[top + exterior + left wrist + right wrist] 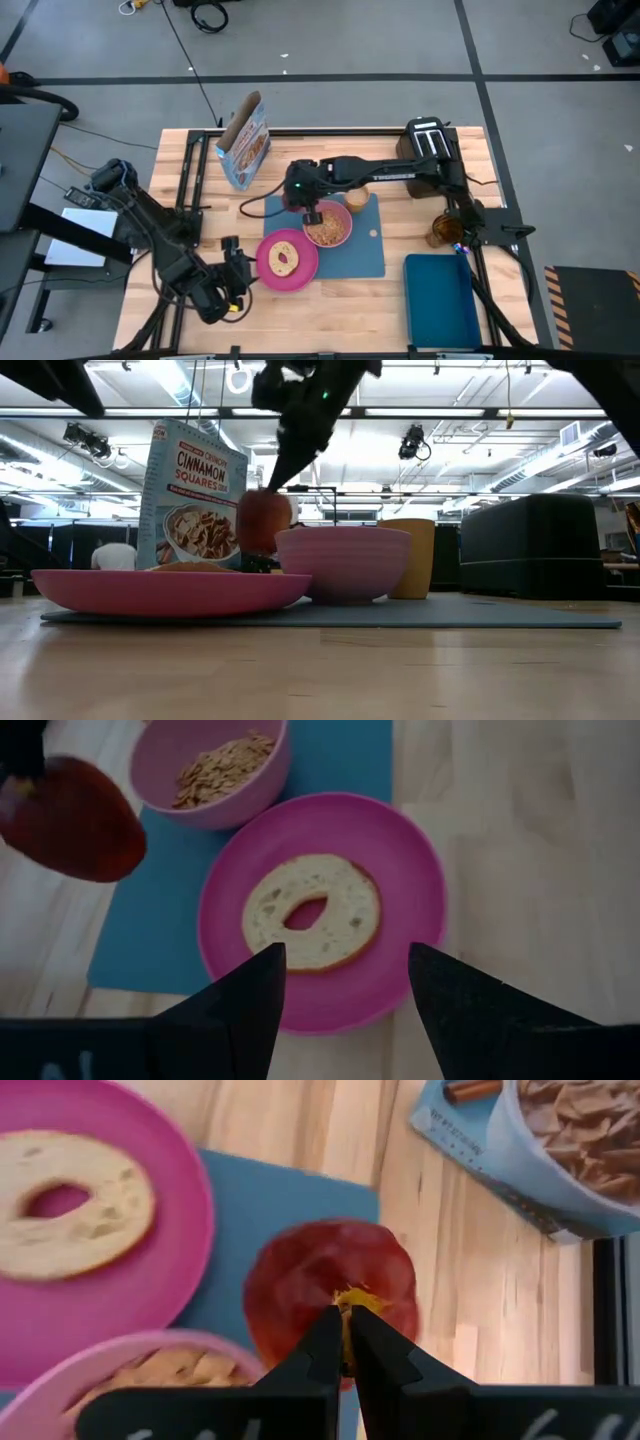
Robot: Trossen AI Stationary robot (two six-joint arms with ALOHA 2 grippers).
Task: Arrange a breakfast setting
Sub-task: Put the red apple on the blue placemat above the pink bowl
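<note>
A blue mat (365, 255) carries a pink plate (268, 272) with a bagel (312, 912), a pink bowl (327, 226) of cereal and an amber cup (357, 200). My right gripper (345, 1330) reaches in from the table's right and is shut on a red apple (300, 1285). The apple hangs over the mat's far left part, beside the bowl (342, 560). My left gripper (345, 990) stands open, raised at the plate's near left side, and touches nothing. No spoon shows. My right gripper pinches the apple at its top, by the yellowish stem hollow (352, 1296), between its two fingertips. The fingers slant down from above. The apple (263, 520) hangs below them, lifted clear of the mat.
A cereal box (243, 140) stands at the far left of the mat. A black toaster (430, 140) sits at the far right, an amber jar (445, 230) at the right edge, a dark blue tray (440, 300) at the near right. Bare wood lies left of the plate.
</note>
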